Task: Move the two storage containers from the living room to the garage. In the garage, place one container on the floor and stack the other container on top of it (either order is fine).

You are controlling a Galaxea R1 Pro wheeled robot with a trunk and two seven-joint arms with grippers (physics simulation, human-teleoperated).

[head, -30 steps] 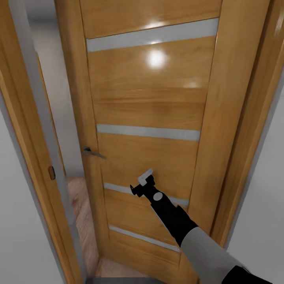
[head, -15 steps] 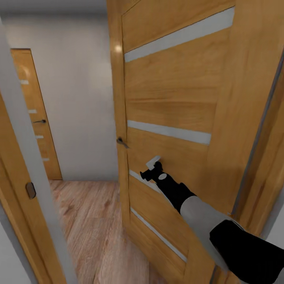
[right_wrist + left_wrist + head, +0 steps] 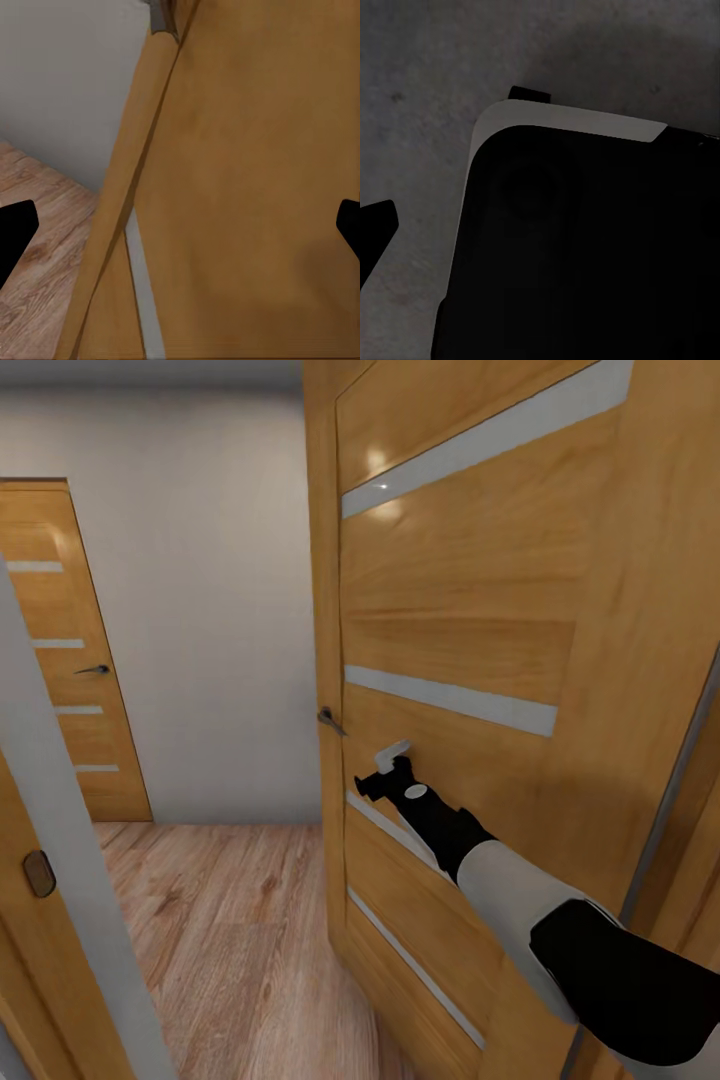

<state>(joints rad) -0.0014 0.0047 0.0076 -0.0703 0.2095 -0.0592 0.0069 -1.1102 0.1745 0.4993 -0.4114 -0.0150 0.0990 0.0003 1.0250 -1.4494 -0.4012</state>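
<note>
The two storage containers are out of view. My right gripper (image 3: 385,768) is held out against the face of a wooden door (image 3: 470,610), just below and right of its metal handle (image 3: 330,720). In the right wrist view the right gripper (image 3: 180,232) is open, its dark fingertips (image 3: 15,232) far apart and the door panel close in front, with nothing between them. In the left wrist view one dark finger (image 3: 373,229) of my left gripper stands wide to the side over a dark grey floor (image 3: 427,67), beside my own black body (image 3: 585,255).
The door stands ajar into a small hallway with a light wood plank floor (image 3: 220,920) and a white wall (image 3: 200,610). A second, closed wooden door (image 3: 70,660) is at the hallway's far left. The door frame (image 3: 60,860) runs close along my left.
The door has swung further open under my right gripper, and the view has shifted, so more of the hallway floor and the far door show.
</note>
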